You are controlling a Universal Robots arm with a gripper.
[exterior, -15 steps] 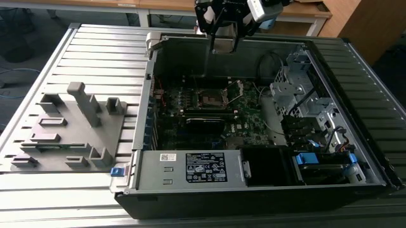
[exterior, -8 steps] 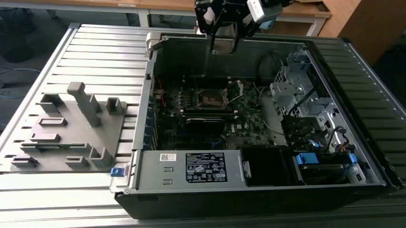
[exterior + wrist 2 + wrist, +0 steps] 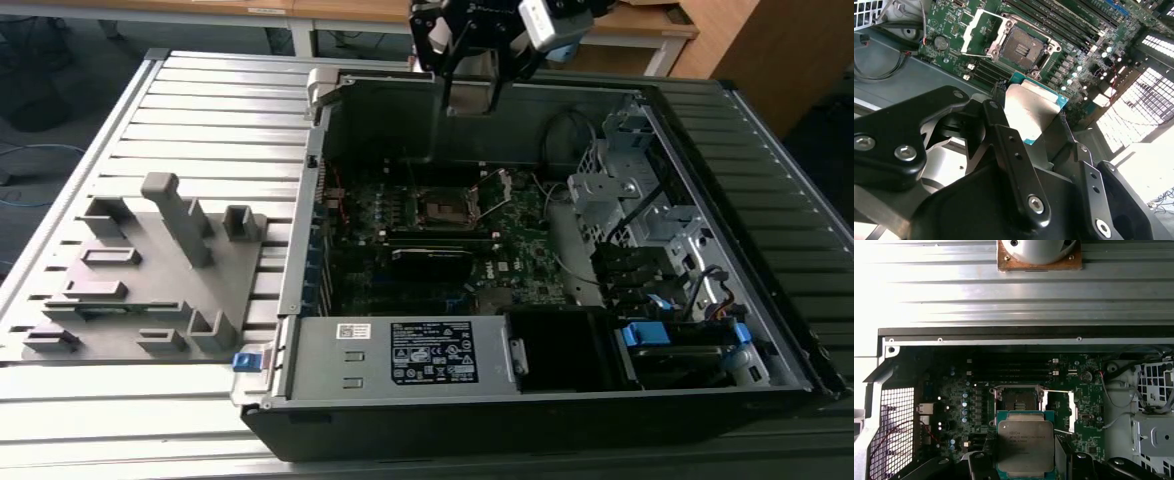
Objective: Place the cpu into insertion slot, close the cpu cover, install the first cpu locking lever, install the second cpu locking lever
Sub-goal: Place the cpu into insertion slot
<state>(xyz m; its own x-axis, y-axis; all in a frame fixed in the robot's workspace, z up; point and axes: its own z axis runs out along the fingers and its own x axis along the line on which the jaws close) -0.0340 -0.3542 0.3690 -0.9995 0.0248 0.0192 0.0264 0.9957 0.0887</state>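
Pinching one cpu [image 3: 1036,107] by two opposite edges, the gripper [image 3: 1026,457] has its two fingers [image 3: 1004,135] closed on the chip, whose metal top faces the first wrist camera.

- Position: the cpu is held in the air above the board, apart from the slot [image 3: 1023,47] and not seated.
- Slot: one, its dark centre bare.
- Cover [image 3: 981,30]: one, swung open beside the slot.
- Arm pose: in the exterior view the gripper hangs pointing down over the far wall of the open case [image 3: 534,425], well above the board.
- Case: one, lying on its side on a ribbed metal table [image 3: 200,110].
- Fixture [image 3: 147,270]: one, grey, on the table toward the exterior view's left of the case, well apart from the gripper.
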